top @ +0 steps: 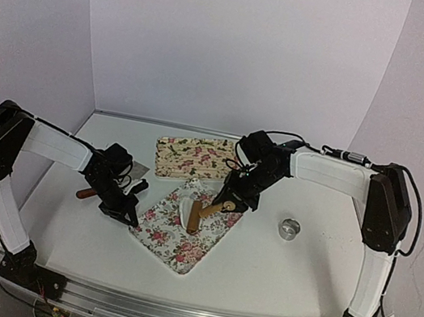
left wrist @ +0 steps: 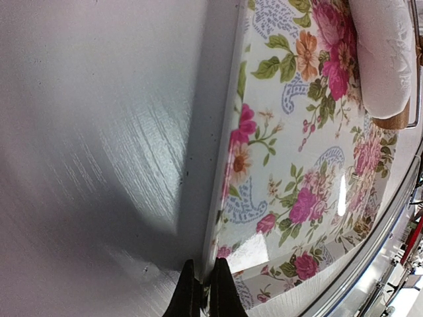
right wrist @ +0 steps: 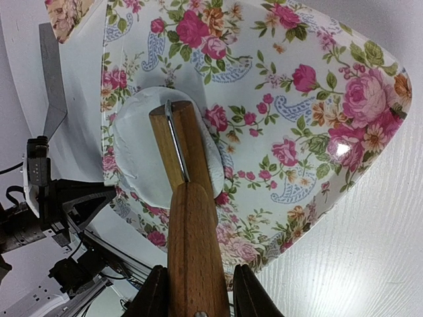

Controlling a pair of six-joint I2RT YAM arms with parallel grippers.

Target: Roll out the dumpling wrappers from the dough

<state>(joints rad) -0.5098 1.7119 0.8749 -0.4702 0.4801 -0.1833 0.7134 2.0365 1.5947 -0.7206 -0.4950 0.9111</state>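
The white dough [top: 187, 211] lies as a thick flattened patch on the near flowered tray [top: 172, 246]. My right gripper [top: 231, 200] is shut on the wooden handle of a roller [right wrist: 192, 251]; its head rests on the dough [right wrist: 135, 155]. My left gripper [top: 126, 215] is shut on the left rim of that tray [left wrist: 213, 264]. In the left wrist view the dough [left wrist: 383, 59] shows at the top right against the roller's wooden end. I see no separate round wrappers.
A second flowered tray [top: 191, 157] lies behind the near one. A small metal ring [top: 290, 228] stands to the right. A grey metal scraper blade [top: 138, 170] and a brown handle [top: 86, 194] lie by my left arm. The scraper also shows in the right wrist view [right wrist: 53, 72].
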